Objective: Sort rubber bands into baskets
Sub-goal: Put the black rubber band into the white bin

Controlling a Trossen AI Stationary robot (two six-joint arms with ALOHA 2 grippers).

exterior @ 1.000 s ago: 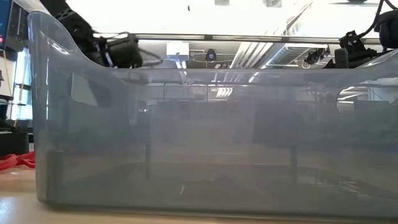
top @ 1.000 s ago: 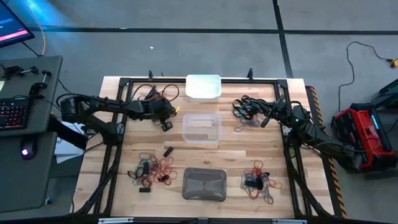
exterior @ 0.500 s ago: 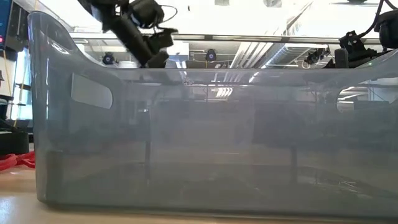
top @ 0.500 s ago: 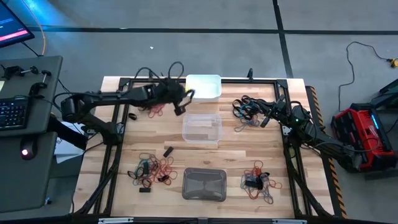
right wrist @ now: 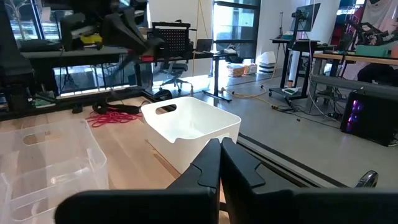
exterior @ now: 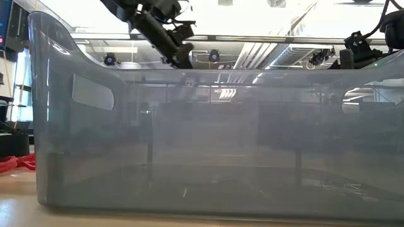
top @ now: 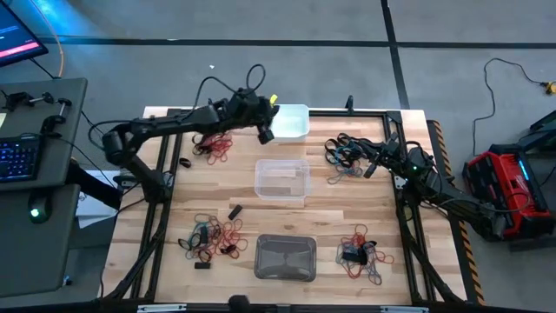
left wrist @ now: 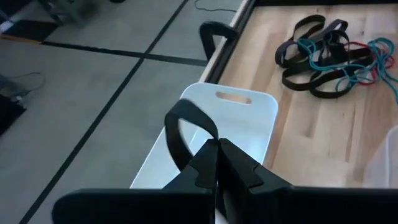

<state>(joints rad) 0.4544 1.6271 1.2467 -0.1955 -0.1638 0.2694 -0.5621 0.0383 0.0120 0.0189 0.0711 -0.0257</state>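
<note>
While the left gripper [left wrist: 216,163] hangs over the white basket [top: 285,122] at 12 o'clock, fingers pinched on a black rubber band [left wrist: 181,130], the right gripper [right wrist: 220,163] waits w/ fingers together, nothing held, at 2 o'clock.

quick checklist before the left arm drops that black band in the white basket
1. Left gripper shut on the black rubber band: ok.
2. Gripper above the white basket: ok, at its edge in the high view.
3. White basket holds no bands: ok where its floor shows.
4. Right gripper away from the drop, shut, near the dark band pile: ok.
5. Clear basket out of the drop path: ok.
6. Band hangs free of the rim: cannot tell.
</note>
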